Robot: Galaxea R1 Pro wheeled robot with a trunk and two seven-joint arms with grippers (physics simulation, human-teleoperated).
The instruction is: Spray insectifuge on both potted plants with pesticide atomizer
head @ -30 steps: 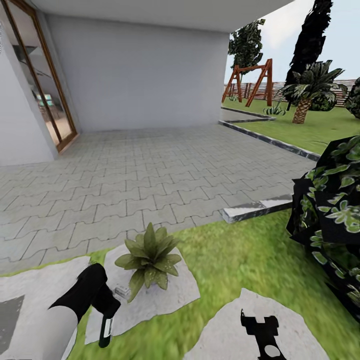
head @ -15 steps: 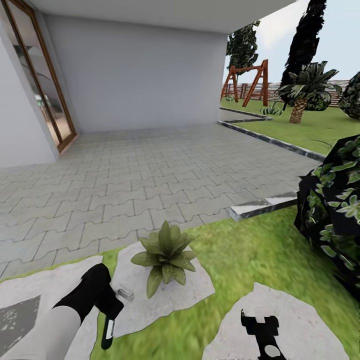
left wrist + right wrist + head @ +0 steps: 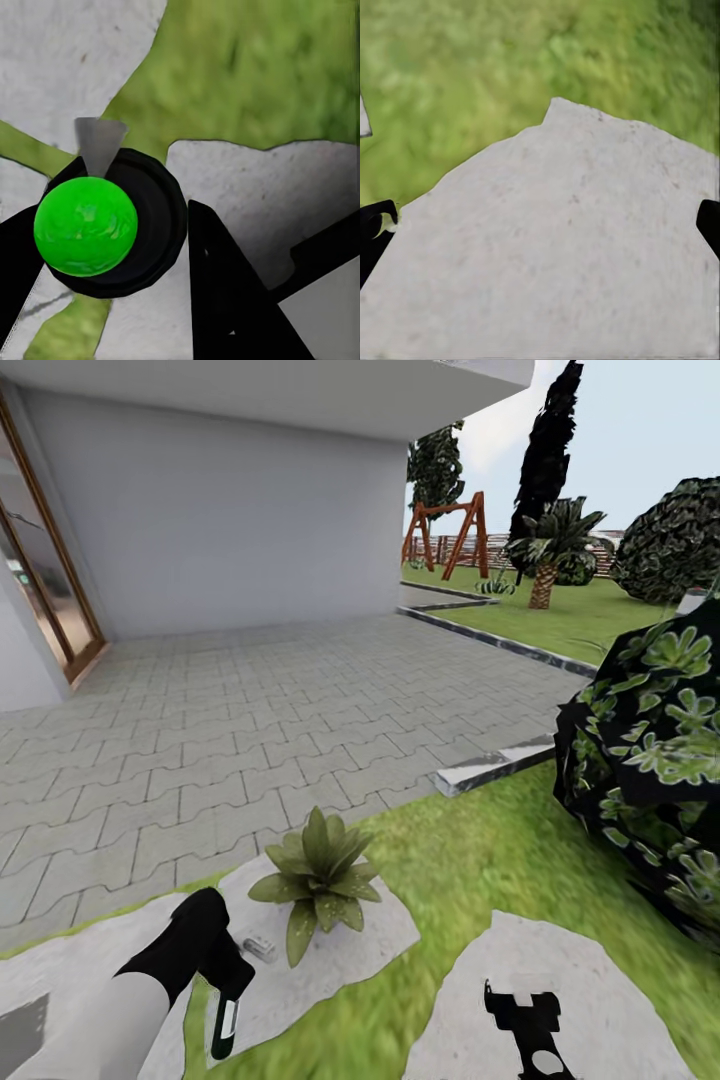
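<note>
The left gripper (image 3: 222, 1000) is pinched shut on the pesticide atomizer (image 3: 222, 1025), a slim little bottle with a whitish patch on a dark body that hangs down out of the black fingers in the head view. From the left wrist camera the robot is looking straight at a round dark disc with a bright green ball (image 3: 86, 225) on it, sitting between the two dark fingers (image 3: 225, 292), presumably one end of that same bottle, though it's hard to tell which end. The potted plant (image 3: 315, 872), a low rosette of pointed green leaves, sits just ahead of that gripper and a bit to its right, on a pale irregular stepping stone (image 3: 385, 930), with a tiny grey piece of the gripper or its bottle showing between plant and gripper. The second plant isn't somewhere I can pick out. To spray well, the robot probably needs to tip the bottle so its nozzle actually faces the leaves, then sweep across the whole rosette rather than hitting one side. The right gripper (image 3: 528, 1025) hangs low over another pale stone (image 3: 562, 247), fingers spread wide apart at the edges of its wrist view, holding nothing.
</note>
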